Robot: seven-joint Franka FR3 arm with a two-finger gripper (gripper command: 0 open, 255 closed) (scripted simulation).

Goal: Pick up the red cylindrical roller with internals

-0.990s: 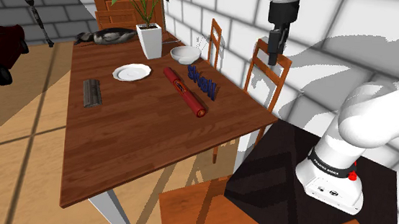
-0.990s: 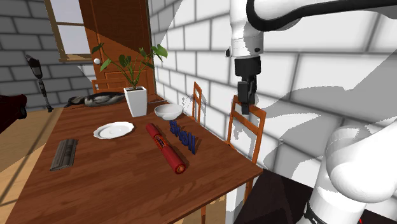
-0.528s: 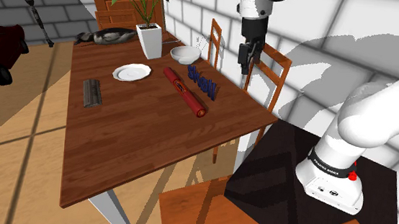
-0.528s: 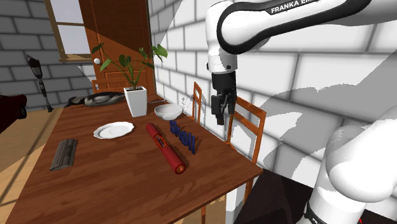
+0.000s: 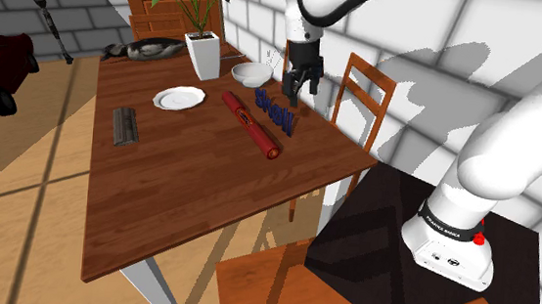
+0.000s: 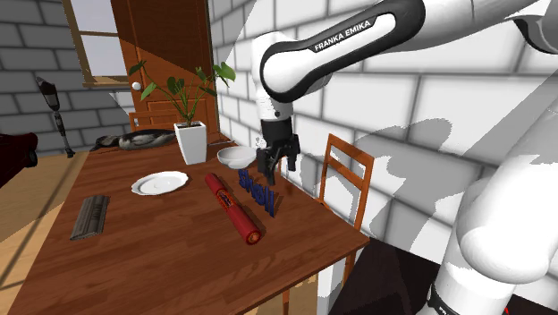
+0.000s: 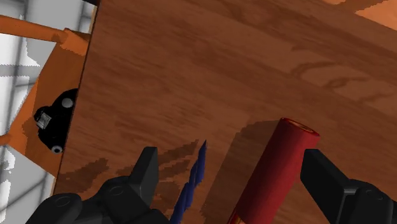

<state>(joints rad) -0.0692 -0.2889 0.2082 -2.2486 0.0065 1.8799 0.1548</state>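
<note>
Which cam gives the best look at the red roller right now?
Shoulder view: the red roller lies full length on the table, seen from above, nothing covering it. Second exterior view shows it whole too, but foreshortened. Wrist view catches one end of it.

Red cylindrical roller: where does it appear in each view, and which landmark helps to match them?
Shoulder view: the red cylindrical roller lies slantwise on the right half of the brown wooden table.
Second exterior view: the roller lies slantwise at mid-table.
Wrist view: the roller lies between the fingers of the open end effector.
Shared landmark: the blue toothed rack alongside it.
</note>
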